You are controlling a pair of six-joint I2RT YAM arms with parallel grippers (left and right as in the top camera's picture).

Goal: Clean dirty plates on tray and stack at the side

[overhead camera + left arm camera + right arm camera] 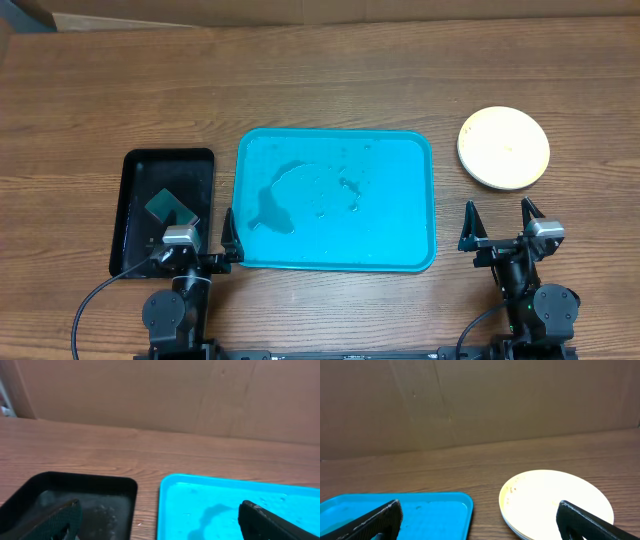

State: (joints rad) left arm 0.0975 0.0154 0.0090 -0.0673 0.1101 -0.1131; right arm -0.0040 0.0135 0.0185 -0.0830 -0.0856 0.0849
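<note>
- The table (320,90) carries everything.
- The blue tray (390,225) lies at the centre with its long axis running left to right. It holds no plates, only pools of water.
- A black tray (140,165) sits just left of it, with a dark green block (168,208), likely a sponge, inside.
- The plates (503,147) sit as a stack on the table to the right of the blue tray, apart from it. Only the pale top one shows, so I cannot count them.
- The right claw (497,215) is released, fingers wide. The stack lies straight ahead of it and near, so this arm is the closer one.
- The left claw (159,510) is also released, straddling the gap between the two trays, well apart from the stack.
</note>
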